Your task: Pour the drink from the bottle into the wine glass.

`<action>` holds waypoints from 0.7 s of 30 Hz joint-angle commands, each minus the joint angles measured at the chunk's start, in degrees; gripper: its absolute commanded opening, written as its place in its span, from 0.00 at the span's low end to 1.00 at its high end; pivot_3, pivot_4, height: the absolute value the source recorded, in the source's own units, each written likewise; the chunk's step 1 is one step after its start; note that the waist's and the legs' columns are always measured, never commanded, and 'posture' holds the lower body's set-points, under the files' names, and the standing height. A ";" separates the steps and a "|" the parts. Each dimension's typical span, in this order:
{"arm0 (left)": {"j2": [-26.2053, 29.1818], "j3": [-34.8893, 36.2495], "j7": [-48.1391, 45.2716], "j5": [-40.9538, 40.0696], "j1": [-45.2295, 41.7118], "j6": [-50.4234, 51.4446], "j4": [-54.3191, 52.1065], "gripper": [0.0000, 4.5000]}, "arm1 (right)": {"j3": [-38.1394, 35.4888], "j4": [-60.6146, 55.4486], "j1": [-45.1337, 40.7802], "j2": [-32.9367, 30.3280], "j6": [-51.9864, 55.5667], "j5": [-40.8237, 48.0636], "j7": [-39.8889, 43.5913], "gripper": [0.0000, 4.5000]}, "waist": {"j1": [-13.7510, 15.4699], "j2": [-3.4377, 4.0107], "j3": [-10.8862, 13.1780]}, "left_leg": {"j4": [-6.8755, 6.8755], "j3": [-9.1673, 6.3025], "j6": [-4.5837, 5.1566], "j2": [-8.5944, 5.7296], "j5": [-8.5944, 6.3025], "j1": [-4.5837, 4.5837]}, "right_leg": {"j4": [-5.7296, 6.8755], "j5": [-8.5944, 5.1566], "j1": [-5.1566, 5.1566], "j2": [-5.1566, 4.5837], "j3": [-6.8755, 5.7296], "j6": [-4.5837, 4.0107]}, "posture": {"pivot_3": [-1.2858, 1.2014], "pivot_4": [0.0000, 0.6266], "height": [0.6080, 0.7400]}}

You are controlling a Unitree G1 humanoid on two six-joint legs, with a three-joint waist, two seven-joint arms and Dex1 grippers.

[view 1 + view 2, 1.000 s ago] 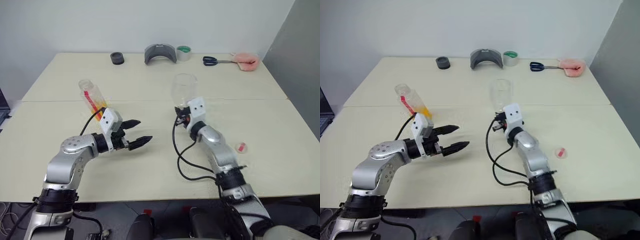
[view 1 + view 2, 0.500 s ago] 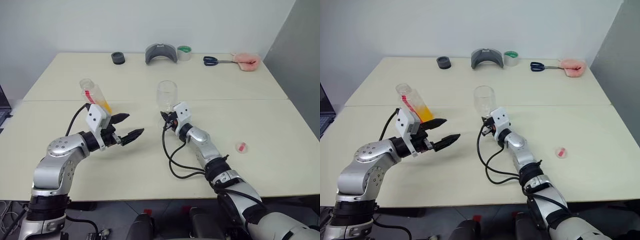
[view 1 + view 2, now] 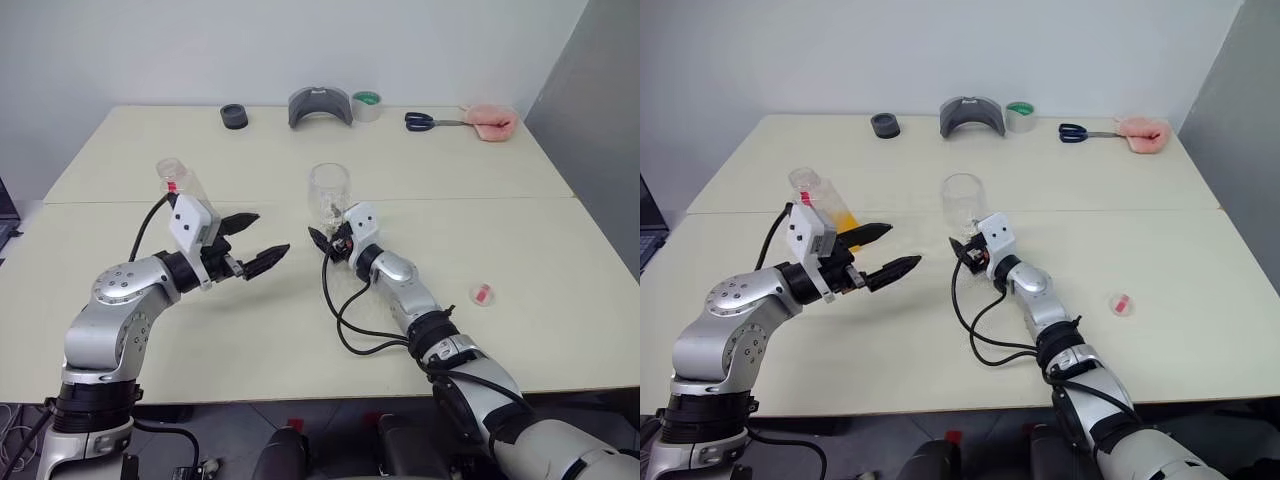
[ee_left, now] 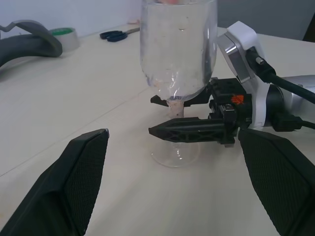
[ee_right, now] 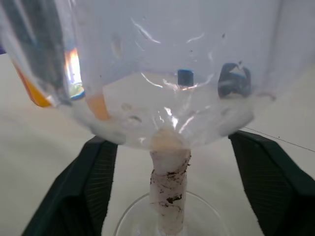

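wine glass (image 3: 330,190) upright on bench (image 3: 520,250), stem between spread fingers of right gripper (image 4: 179,115). fragile, top-heavy: grasp by stem. bottle (image 3: 820,205) behind left gripper (image 3: 262,243), spread, empty.

My left hand (image 3: 258,241) hangs above the counter (image 3: 520,240) with fingers spread wide, pointing toward the wine glass (image 3: 329,196). Bottle (image 3: 180,187) stands upright just behind my left wrist, mostly hidden by it. My right hand (image 3: 327,240) is at the glass's base, fingers either side of the stem; can't tell if they touch it. Small red-and-white cap (image 3: 483,294) lies to the right of my right arm. Along the far edge: black ring (image 3: 234,116), grey curved piece (image 3: 320,105), tape roll (image 3: 367,105), scissors (image 3: 432,122), pink item (image 3: 492,121).
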 commanded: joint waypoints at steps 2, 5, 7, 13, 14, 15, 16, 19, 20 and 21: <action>0.69 0.89 0.67 -0.43 -1.10 -0.49 -2.89 1.00 | -0.82 -0.83 -1.75 0.56 -1.02 0.35 0.35 1.00 | 0.00 0.00 0.00 | 0.00 0.00 0.00 0.00 0.00 0.00 | 0.00 0.00 0.00 0.00 0.01 0.00 | 0.52 0.24 1.00; 0.76 1.15 1.10 -0.78 -1.60 -0.04 -3.71 1.00 | -1.03 -0.87 -1.82 0.56 -0.80 0.38 0.66 1.00 | 0.02 0.00 0.00 | 0.00 0.00 0.00 0.00 0.00 0.00 | 0.00 0.00 0.00 0.00 -0.01 0.00 | 0.52 0.24 1.00; 0.75 1.36 1.52 -1.03 -1.64 0.32 -4.40 1.00 | -1.08 -1.23 -1.65 0.40 -0.58 0.37 0.88 1.00 | 0.02 0.00 0.00 | 0.00 0.00 0.00 0.00 0.00 0.00 | 0.00 0.00 0.00 0.00 -0.01 0.00 | 0.52 0.24 1.00; 0.32 1.80 2.80 -1.63 -1.50 0.83 -5.89 1.00 | -0.68 -3.99 0.32 -1.13 0.30 0.11 1.91 1.00 | 0.02 0.00 0.00 | 0.00 -0.01 0.00 0.00 0.00 0.00 | 0.00 0.00 0.00 0.00 -0.01 0.00 | 0.52 0.24 1.00; 0.26 1.81 2.99 -1.79 -1.42 0.78 -6.03 1.00 | -0.56 -4.70 0.94 -1.65 0.71 -0.03 2.14 1.00 | 0.03 0.00 0.00 | 0.00 -0.02 0.00 0.00 0.00 0.00 | 0.00 0.00 0.00 0.00 -0.01 0.00 | 0.52 0.24 1.00; 0.22 1.79 3.12 -1.88 -1.35 0.71 -6.09 1.00 | -0.44 -5.32 1.46 -2.10 1.14 -0.22 2.24 1.00 | 0.04 0.00 0.00 | 0.00 -0.02 0.00 0.00 0.00 -0.01 | 0.00 0.00 0.00 0.00 -0.01 0.00 | 0.52 0.24 1.00; 0.16 1.76 3.24 -1.94 -1.27 0.65 -6.15 1.00 | -0.37 -5.95 1.98 -2.47 1.52 -0.24 2.44 1.00 | 0.05 0.00 0.00 | 0.00 -0.03 0.00 -0.01 0.00 -0.01 | 0.00 0.00 0.01 -0.01 0.00 0.00 | 0.52 0.24 1.00; -0.06 1.57 3.39 -2.01 -1.10 0.29 -6.03 1.00 | -0.23 -8.17 3.60 -3.45 2.71 -0.20 2.86 1.00 | 0.08 0.00 0.00 | 0.00 -0.02 0.00 -0.02 0.00 -0.01 | -0.01 0.00 0.01 -0.02 0.00 0.00 | 0.52 0.24 1.00; -0.15 1.47 3.41 -2.02 -1.06 0.13 -5.93 1.00 | -0.21 -8.99 4.17 -3.79 3.18 -0.18 2.96 1.00 | 0.08 0.00 0.00 | 0.00 -0.01 0.00 -0.02 0.00 -0.01 | 0.00 0.00 0.01 -0.02 0.00 0.00 | 0.52 0.24 1.00; -0.28 1.36 3.35 -2.09 -1.02 -0.03 -5.79 1.00 | -0.08 -9.96 4.87 -4.27 3.78 -0.29 3.08 1.00 | 0.08 0.00 0.00 | 0.00 0.00 0.00 -0.01 0.00 -0.01 | 0.00 0.00 0.01 -0.01 0.00 0.00 | 0.52 0.24 1.00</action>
